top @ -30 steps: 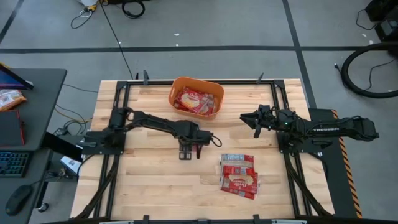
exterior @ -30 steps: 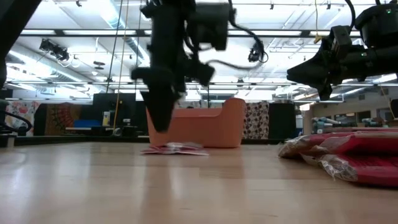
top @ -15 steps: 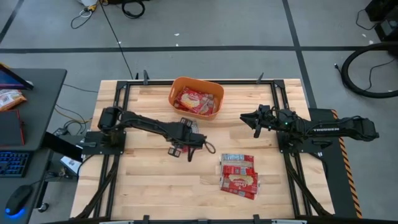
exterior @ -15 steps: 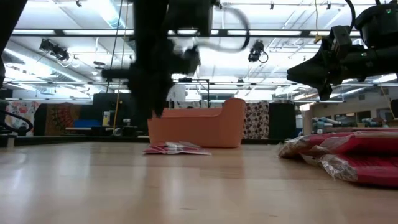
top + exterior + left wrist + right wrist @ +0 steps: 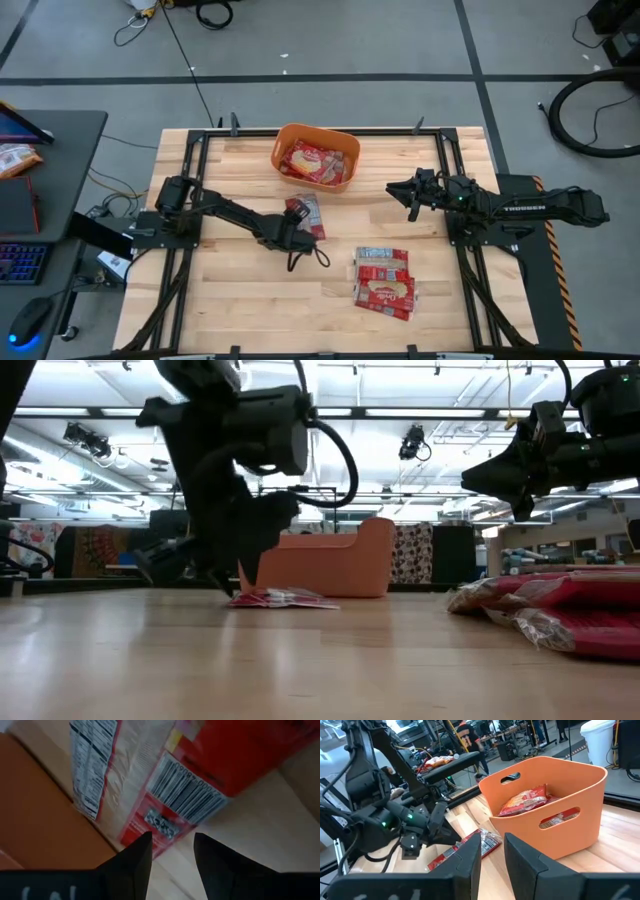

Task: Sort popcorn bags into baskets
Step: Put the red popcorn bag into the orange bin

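One red popcorn packet [image 5: 303, 213] lies flat on the table just near of the orange basket [image 5: 285, 137], which holds more packets [image 5: 316, 161]. A pile of several packets [image 5: 384, 281] lies right of centre, toward the near edge. My left gripper [image 5: 296, 228] is low and slanted, open, with its fingertips at the lone packet's [image 5: 165, 775] barcode end. In the low view the left gripper [image 5: 232, 582] is just left of that packet [image 5: 283, 598]. My right gripper [image 5: 411, 197] hovers open, high above the table's right side. My left gripper points slanting down toward the far edge, with one fingertip [image 5: 144, 842] at the packet's barcode end [image 5: 162, 822]. I cannot tell whether it touches. The packet lies flat on the table.
The right wrist view shows the basket [image 5: 580, 827] with packets inside [image 5: 524, 800] and the left arm [image 5: 395, 820] beside the lone packet [image 5: 472, 843]. Bare wood spans the near left of the table [image 5: 230, 300]. Metal rails frame the table edges.
My left gripper has shifted slightly left and toward the table's far edge, come down, and tipped from pointing down into a low slant aimed at the lone packet. The packet has stayed where it was.
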You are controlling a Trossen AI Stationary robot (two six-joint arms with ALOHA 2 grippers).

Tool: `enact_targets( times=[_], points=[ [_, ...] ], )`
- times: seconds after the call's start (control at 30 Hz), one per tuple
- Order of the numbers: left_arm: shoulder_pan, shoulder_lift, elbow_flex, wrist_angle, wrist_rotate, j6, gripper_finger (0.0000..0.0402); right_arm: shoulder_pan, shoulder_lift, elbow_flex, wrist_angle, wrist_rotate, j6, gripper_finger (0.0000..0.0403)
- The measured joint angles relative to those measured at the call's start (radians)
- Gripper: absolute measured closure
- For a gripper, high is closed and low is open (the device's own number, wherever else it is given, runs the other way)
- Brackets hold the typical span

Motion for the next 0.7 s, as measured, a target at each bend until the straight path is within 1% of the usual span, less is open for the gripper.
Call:
enact_targets(
  times=[0.17,0.23,0.3,0.33,0.43,0.47,0.6,0.67,0.7],
  points=[
    [0.009,-0.004,-0.054,0.099,-0.014,0.048,0.0252,0.0,0.0,0.0,0.0,0.0,0.0,0.0313],
    [0.015,-0.008,-0.071,0.129,-0.002,0.07,0.026,0.0,0.0,0.0,0.0,0.0,0.0,0.0313],
    [0.018,-0.01,-0.087,0.142,0.017,0.083,0.0282,0.0,0.0,0.0,0.0,0.0,0.0,0.0313],
    [0.018,-0.009,-0.093,0.144,0.025,0.085,0.0299,0.0,0.0,0.0,0.0,0.0,0.0,0.0313],
    [0.018,-0.008,-0.1,0.143,0.033,0.071,0.0368,0.0,0.0,0.0,0.0,0.0,0.0,0.0313],
    [0.018,-0.008,-0.1,0.145,0.034,0.057,0.0383,0.0,0.0,0.0,0.0,0.0,0.0,0.0313],
    [0.017,-0.007,-0.089,0.134,0.05,-0.001,0.0392,0.0,0.0,0.0,0.0,0.0,0.0,0.0313],
    [0.017,-0.008,-0.057,0.081,0.067,-0.041,0.0396,0.0,0.0,0.0,0.0,0.0,0.0,0.0313],
    [0.018,-0.014,-0.037,0.045,0.096,-0.065,0.0397,0.0,0.0,0.0,0.0,0.0,0.0,0.0313]
  ],
)
